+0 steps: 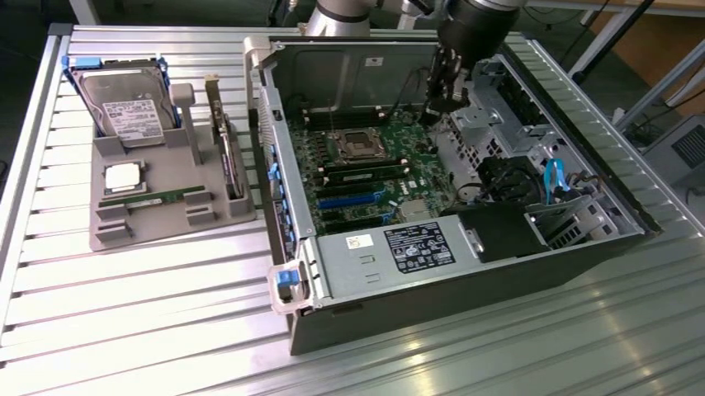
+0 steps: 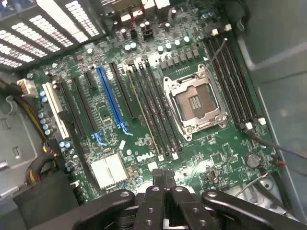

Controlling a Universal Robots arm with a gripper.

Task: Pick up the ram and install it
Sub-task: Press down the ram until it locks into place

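Observation:
The ram (image 1: 154, 199), a long thin green stick, lies flat in a groove of the grey holder tray (image 1: 165, 227) at the exterior view's left, far from my gripper. My gripper (image 1: 438, 106) hangs inside the open computer case (image 1: 463, 272), above the motherboard (image 1: 375, 177) near its far edge. In the wrist view its fingertips (image 2: 165, 175) meet with nothing between them, so the gripper is shut and empty. Below it are the empty processor socket (image 2: 194, 101) and the long black memory slots (image 2: 153, 112). A thin green-edged stick (image 1: 361, 175) seems to stand in one slot.
On the tray also stand a hard drive (image 1: 124, 107) and a wider green expansion card (image 1: 226, 148), with a square silver processor (image 1: 124, 176) lying flat. Inside the case are the power supply (image 1: 414, 247), cables (image 1: 554, 183) and drive cages (image 1: 518, 115). All rests on a ribbed metal table (image 1: 144, 322).

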